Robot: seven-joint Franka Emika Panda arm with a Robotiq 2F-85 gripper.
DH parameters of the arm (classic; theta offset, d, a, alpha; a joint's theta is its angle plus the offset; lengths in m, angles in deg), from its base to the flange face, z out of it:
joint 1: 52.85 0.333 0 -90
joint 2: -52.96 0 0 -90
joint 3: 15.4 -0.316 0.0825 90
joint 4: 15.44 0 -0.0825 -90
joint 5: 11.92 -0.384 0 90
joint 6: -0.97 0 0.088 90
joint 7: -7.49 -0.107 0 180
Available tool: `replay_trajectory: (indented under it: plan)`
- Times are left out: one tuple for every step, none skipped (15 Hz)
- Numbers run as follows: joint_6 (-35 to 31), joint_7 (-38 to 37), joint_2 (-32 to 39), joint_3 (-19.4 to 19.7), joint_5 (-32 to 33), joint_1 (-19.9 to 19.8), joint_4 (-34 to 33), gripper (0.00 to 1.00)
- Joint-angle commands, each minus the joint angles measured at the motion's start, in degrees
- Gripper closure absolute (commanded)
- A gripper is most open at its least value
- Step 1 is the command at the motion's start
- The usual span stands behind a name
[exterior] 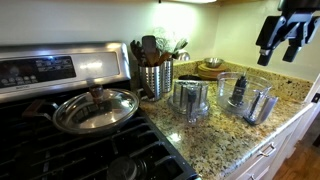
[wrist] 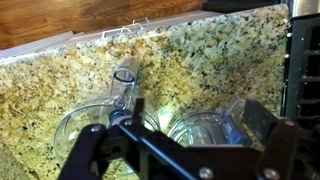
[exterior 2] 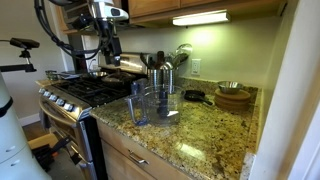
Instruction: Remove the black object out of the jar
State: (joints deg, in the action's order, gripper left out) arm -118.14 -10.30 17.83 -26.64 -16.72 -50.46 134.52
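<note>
Both exterior views share counter (exterior: pixel 218 135); wrist view overhead, near

Countertop (exterior: pixel 215 128): granite, speckled tan, cream, brown and black; the same mottling shows in the wrist view. Stove (exterior: pixel 100 60): brushed silver-grey body, black grates, dark control panel with pale markings. Pan lid (exterior: pixel 95 108) on the stove: polished silver. Utensil holder (exterior: pixel 155 78) just beside the stove: silver, vertically ribbed, holding dark brown and black utensils. Jar (exterior: pixel 245 95), farther from the stove: clear and colourless, with a black object (exterior: pixel 238 95) inside. Round wooden boards (exterior: pixel 210 68), beyond the holder from the stove: warm light brown. Gripper (exterior: pixel 280 50): matte black. Upper cabinets (exterior 2: pixel 160 8): mid-brown wood.
</note>
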Motion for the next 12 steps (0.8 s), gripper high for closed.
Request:
replay_trajectory:
  plan:
    - [0.18, 3.30, 7.59, 2.68, 3.02, -1.80, -5.01, 0.00]
    - [-0.31, 3.77, 9.46, 3.36, 3.57, -2.26, -5.78, 0.00]
    - [-0.50, 3.96, 10.90, 3.91, 3.90, -2.47, -6.53, 0.00]
    - [-1.35, 4.38, 12.50, 4.63, 3.97, -2.69, -6.94, 0.00]
    - [-1.64, 4.52, 13.82, 5.15, 3.81, -2.70, -7.51, 0.00]
    - [-0.96, 3.40, 10.60, 4.61, 3.14, -1.78, -5.53, 0.00]
    - [-1.15, 3.50, 11.77, 4.91, 3.12, -1.84, -5.93, 0.00]
    - [-1.15, 3.50, 12.15, 4.94, 3.12, -1.82, -5.98, 0.00]
    - [-1.15, 3.50, 12.10, 4.87, 3.13, -1.78, -5.98, 0.00]
    - [-1.15, 3.49, 11.94, 4.75, 3.13, -1.73, -5.98, 0.00]
    - [-1.14, 3.49, 11.77, 4.71, 3.13, -1.70, -5.99, 0.00]
    - [-1.14, 3.49, 11.73, 4.71, 3.13, -1.70, -5.99, 0.00]
